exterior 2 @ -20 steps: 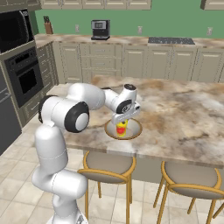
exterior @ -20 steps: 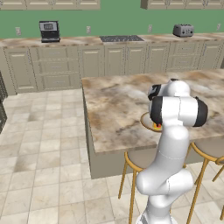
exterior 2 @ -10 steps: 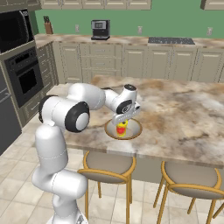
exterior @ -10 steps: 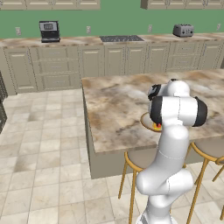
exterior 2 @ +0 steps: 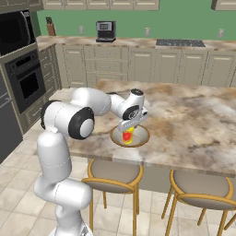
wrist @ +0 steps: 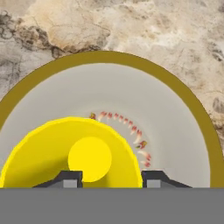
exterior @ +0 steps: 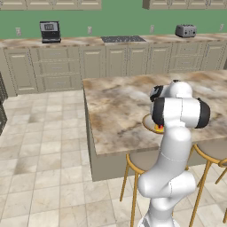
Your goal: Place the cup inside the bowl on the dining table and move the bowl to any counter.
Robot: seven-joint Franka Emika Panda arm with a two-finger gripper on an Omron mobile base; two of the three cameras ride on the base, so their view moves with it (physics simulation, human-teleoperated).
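Observation:
The yellow cup (wrist: 65, 153) stands upright inside the tan-rimmed bowl (wrist: 175, 127), close under the hand. My gripper (wrist: 111, 179) hangs just above it, open. One fingertip (wrist: 70, 178) is over the cup's inside and the other sits just outside its rim. From the right base view the cup (exterior 2: 127, 135), with its red mark, sits in the bowl (exterior 2: 144, 138) near the front edge of the dining table (exterior 2: 193, 120), under the gripper (exterior 2: 132, 125). In the left base view my arm covers most of the bowl (exterior: 147, 123); a bit of the cup (exterior: 159, 129) peeks out.
Stools (exterior 2: 113, 175) stand along the dining table's near side. The counter (exterior: 66, 42) runs along the back wall with a coffee machine (exterior: 49, 32), cooktop (exterior: 123, 39) and toaster (exterior: 185, 30). A wall oven (exterior 2: 23, 73) is at the left.
The jaws have parted from shut to open around the cup's rim. The arm, cup and bowl have stayed where they were.

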